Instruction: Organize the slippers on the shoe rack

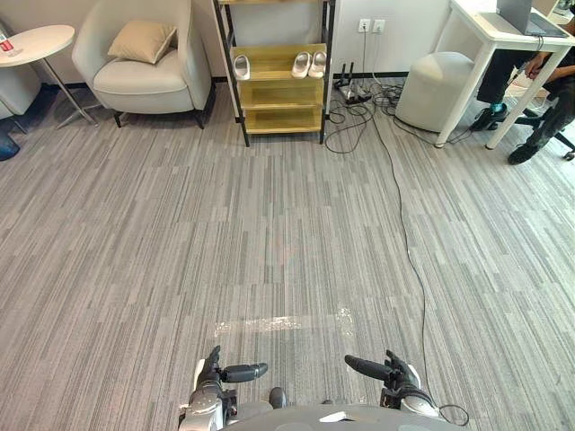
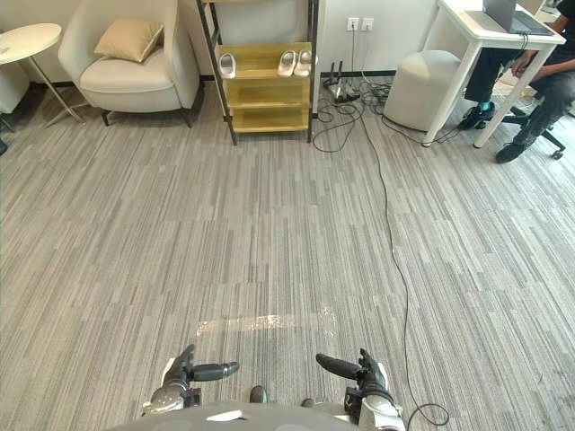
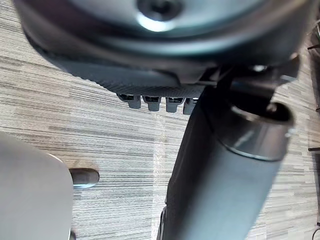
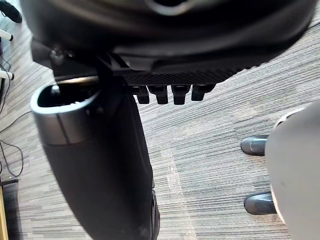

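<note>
Left hand (image 1: 209, 381): low at the near edge, fingers (image 3: 150, 102) hanging straight and loose, thumb pointing inward, nothing in it.
Right hand (image 1: 401, 377): mirrors it on the other side, fingers (image 4: 170, 93) relaxed, thumb pointing inward, holding nothing.
Step in hand: most likely the approach, since no slipper is within reach; walk straight up to the rack before lifting either arm.
Floor (image 1: 269, 224): striped grey carpet, with a pale patch of tape (image 1: 269, 324) just ahead of the hands.
Cable (image 1: 404, 233): a black lead runs down the carpet right of the straight line to the rack (keep left of it, it looks like a trip risk).
Shoe rack (image 1: 280, 93): dark frame with yellow-wood shelves, against the far wall between an armchair (image 1: 144, 67) and a round pouf (image 1: 436, 88).
Single slipper (image 1: 242, 66): white, alone at the left end of the upper yellow shelf.
Paired slippers (image 1: 310, 64): two white ones side by side at the right end of the same shelf, well apart from the single.
Slippers to hands: straight ahead and far off, across the whole open floor.
On arrival: stop square to the shelf, close enough for either hand to reach it.
</note>
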You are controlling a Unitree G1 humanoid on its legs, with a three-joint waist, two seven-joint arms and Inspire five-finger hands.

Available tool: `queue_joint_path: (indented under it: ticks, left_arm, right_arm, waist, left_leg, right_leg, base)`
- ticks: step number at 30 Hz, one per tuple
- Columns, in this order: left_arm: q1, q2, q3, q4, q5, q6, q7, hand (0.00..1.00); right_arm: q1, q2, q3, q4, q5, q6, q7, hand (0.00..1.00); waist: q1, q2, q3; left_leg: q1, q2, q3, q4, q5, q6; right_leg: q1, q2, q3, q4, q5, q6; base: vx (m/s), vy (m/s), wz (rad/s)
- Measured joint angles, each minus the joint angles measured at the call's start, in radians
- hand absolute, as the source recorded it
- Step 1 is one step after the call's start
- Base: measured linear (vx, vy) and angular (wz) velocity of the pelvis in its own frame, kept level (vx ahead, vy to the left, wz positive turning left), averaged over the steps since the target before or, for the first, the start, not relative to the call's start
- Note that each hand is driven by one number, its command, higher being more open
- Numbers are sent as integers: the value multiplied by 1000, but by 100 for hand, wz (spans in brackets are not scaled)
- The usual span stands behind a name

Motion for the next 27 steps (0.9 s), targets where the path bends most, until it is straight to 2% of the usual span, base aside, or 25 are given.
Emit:
queue_joint_path:
  ticks: [9, 12, 14, 17, 18, 19, 20, 21, 22, 23, 24, 26, 27]
  left_arm:
    - [-16, 4, -12, 9, 32, 3, -15, 100]
    - [-26, 6, -24, 8, 33, 3, -15, 100]
    - [-28, 8, -24, 6, 33, 3, -15, 100]
    - [-43, 18, -25, 6, 32, 5, -15, 100]
    - [-43, 17, -25, 6, 32, 6, -15, 100]
    - [-45, 15, -27, 5, 32, 6, -15, 100]
    - [-46, 14, -29, 4, 32, 6, -15, 100]
    - [-47, 14, -32, 3, 32, 6, -15, 100]
    - [-50, 14, -37, 2, 31, 11, -16, 100]
    - [-52, 16, -42, 2, 31, 14, -15, 100]
    - [-54, 18, -43, 2, 31, 15, -15, 100]
    - [-63, 24, -53, 6, 31, 21, -12, 100]
    - [-64, 26, -56, 7, 31, 21, -10, 100]
  right_arm:
    - [-11, -1, 20, 6, -5, 2, 13, 100]
    - [-25, -7, 31, 6, -5, 3, 15, 100]
    - [-42, -7, 44, 6, -5, 4, 15, 100]
    - [-57, -6, 58, 6, -6, 11, 16, 100]
    - [-57, -6, 58, 6, -6, 12, 16, 100]
    - [-59, -8, 57, 3, -6, 15, 16, 100]
    - [-60, -11, 57, -1, -6, 15, 16, 100]
    - [-60, -12, 57, -8, -6, 15, 16, 100]
    - [-61, -17, 57, -20, -6, 15, 17, 100]
    - [-59, -24, 57, -37, -6, 16, 18, 100]
    - [-60, -26, 58, -41, -6, 15, 19, 100]
    - [-62, -35, 57, -45, -5, 15, 22, 100]
    - [-64, -37, 56, -49, -2, 16, 24, 100]
  waist:
    - [0, -3, 7]
    - [8, -2, 20]
    - [10, -3, 20]
    - [12, -10, 28]
    - [14, -10, 28]
    - [15, -2, 31]
    - [16, 3, 34]
    - [17, 7, 36]
    - [18, 8, 39]
    - [19, 7, 45]
    - [18, 3, 48]
    - [14, -6, 69]
    - [9, 3, 82]
  left_leg:
    - [-13, 2, 16, 0, -4, 1]
    - [-20, 7, 57, 5, -21, 8]
    - [-61, 10, 81, 42, -45, 15]
    - [-152, 19, 100, 186, -137, 24]
    - [-156, 21, 101, 197, -146, 24]
    - [-168, 29, 102, 245, -186, 26]
    - [-177, 36, 102, 274, -209, 29]
    - [-185, 39, 103, 302, -233, 32]
    - [-185, 39, 102, 332, -263, 41]
    - [-170, 33, 95, 352, -288, 52]
    - [-158, 25, 89, 359, -299, 58]
    - [-91, 12, 58, 355, -326, 75]
    - [-57, 14, 41, 333, -329, 78]
  right_leg:
    - [-18, 1, 18, -5, 0, -1]
    - [-39, 4, 59, -3, 1, -2]
    - [-74, 3, 83, 9, 2, -3]
    - [-110, -2, 96, 21, 1, -1]
    - [-110, -3, 95, 24, -2, 4]
    - [-121, -3, 91, 68, -29, 29]
    - [-148, -5, 86, 134, -64, 38]
    - [-193, -12, 77, 239, -109, 59]
    - [-284, -39, 44, 460, -168, 97]
    - [-377, -78, 0, 689, -178, 87]
    - [-416, -102, -18, 789, -184, 77]
    - [-462, -146, -50, 930, -223, 38]
    - [-473, -155, -74, 928, -242, 31]
  base:
    - [0, 0, -5]
    - [10, 32, -39]
    - [38, 36, -40]
    - [85, 29, -21]
    - [153, 49, -8]
    - [127, 57, -7]
    - [99, 48, -8]
    - [123, 91, -3]
    - [145, 117, 5]
    - [186, 143, 13]
    - [199, 121, 21]
    - [297, 73, 39]
    - [307, 23, 44]
